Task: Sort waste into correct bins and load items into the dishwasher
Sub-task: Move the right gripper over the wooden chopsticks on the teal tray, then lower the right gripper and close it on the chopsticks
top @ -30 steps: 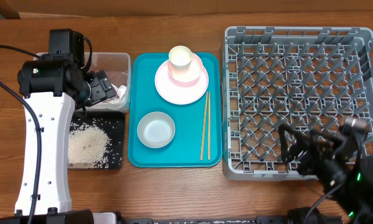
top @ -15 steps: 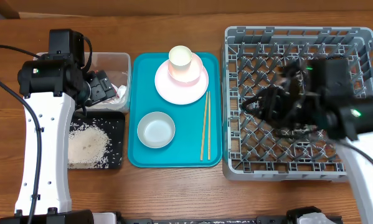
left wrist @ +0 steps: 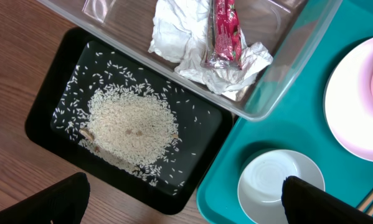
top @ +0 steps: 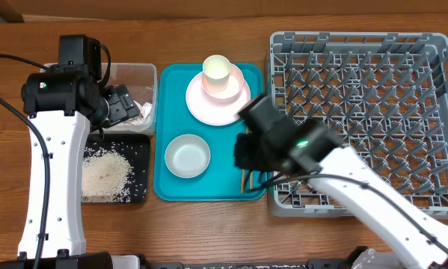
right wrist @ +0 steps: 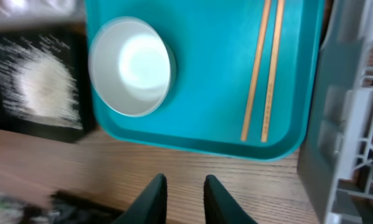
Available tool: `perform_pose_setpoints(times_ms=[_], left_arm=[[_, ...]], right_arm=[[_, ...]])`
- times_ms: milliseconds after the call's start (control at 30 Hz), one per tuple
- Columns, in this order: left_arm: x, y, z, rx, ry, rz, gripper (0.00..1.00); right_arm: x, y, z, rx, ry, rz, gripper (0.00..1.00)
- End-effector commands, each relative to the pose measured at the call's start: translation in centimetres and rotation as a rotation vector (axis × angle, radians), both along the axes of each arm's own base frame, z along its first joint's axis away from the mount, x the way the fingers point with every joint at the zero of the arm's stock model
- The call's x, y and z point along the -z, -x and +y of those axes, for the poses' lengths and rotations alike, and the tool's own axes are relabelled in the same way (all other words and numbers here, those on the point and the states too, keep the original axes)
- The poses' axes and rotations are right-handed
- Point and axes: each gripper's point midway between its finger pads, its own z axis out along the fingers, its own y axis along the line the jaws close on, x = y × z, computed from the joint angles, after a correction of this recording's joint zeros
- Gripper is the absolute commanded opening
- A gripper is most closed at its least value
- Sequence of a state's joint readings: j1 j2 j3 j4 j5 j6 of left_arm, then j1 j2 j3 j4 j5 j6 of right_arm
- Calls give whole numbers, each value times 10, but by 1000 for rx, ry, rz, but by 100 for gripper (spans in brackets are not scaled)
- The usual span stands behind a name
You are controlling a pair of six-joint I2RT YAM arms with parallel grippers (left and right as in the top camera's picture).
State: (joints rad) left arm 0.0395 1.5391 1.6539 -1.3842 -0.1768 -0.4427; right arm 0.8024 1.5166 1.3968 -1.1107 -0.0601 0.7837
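Your left tool point(left wrist: 186, 208) hangs over the two bins with its fingers spread wide, gripping nothing. The black tray point(left wrist: 46, 124) holds a heap of rice point(left wrist: 127, 127). Touching it, the clear tub point(left wrist: 286, 74) holds the tissue point(left wrist: 174, 31) and the red wrapper point(left wrist: 225, 31). On the teal tray point(top: 171, 90) sit the white bowl point(top: 187, 155), the plate point(top: 201, 104) with a cup point(top: 218, 71) on it, and the chopsticks point(right wrist: 264, 68). Your right tool point(right wrist: 181, 193), fingers slightly apart and empty, hovers above that tray's right side, beside the grey rack point(top: 373, 90).
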Motion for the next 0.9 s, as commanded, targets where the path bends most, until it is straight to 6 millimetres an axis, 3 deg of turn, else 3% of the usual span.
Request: perform_pose_setpoints(times_ms=[0,300,500,667,867], left_arm=[[-3,-1,1,-4,-6,-11,100],[-3,-1,1,-4,-6,-11,100],[-3,-1,1,-4,-6,-9,100],[-3,-1,1,-4,-6,-10,100],[-3,-1,1,-4,-6,-10,100]], right_arm=[[9,-12,0,52,161,-141,23],[51,-27,29,21,274,-223,23],[77,-43,15,56,377,-227,33],[78,-56,2,96,417,-247,34],[91,-58,-6,111,426,-239,38]])
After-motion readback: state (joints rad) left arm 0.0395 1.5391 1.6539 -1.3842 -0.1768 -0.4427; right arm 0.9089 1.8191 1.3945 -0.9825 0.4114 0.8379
